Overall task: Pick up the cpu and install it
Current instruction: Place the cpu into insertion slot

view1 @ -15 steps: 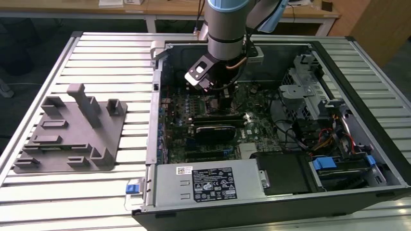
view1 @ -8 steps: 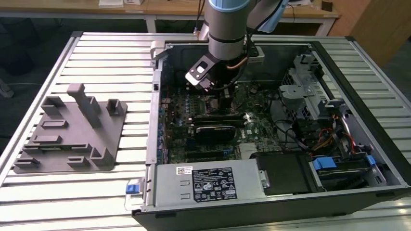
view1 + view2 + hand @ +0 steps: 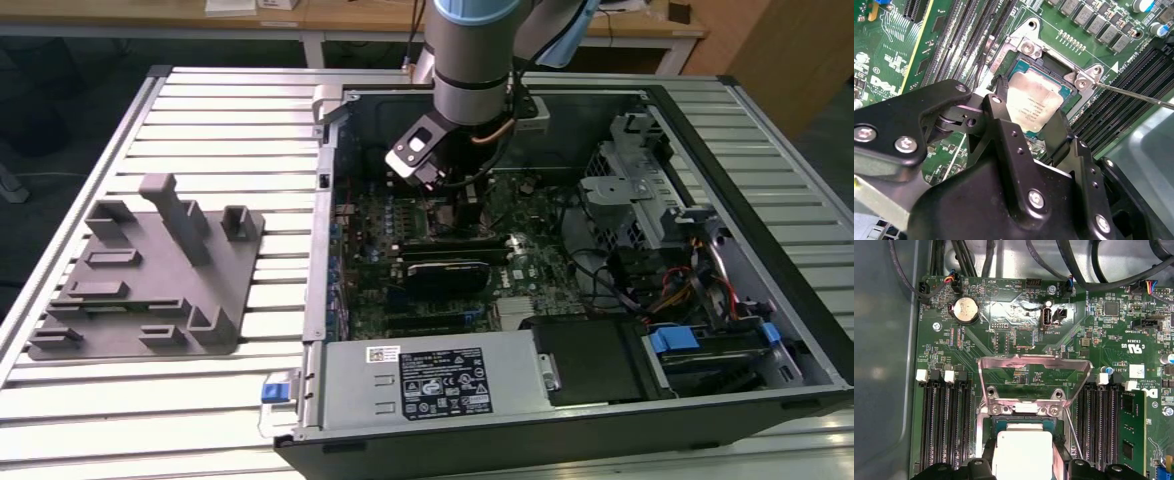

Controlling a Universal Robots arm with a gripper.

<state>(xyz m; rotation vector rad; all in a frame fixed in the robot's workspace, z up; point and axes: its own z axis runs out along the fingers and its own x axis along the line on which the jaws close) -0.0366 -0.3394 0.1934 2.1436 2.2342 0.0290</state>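
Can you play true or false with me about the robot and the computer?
1. The tool has the shiny square cpu between its fingers, right at the socket. True.
2. The metal cover of the socket is shut down over the cpu. False: it stands flipped up, open.
3. The computer case is closed up. False: it lies open and its green board shows.
4. A grey plastic holder sits on the table, to the exterior view's left of the case. True.
5. A round silver battery sits on the green board. True.
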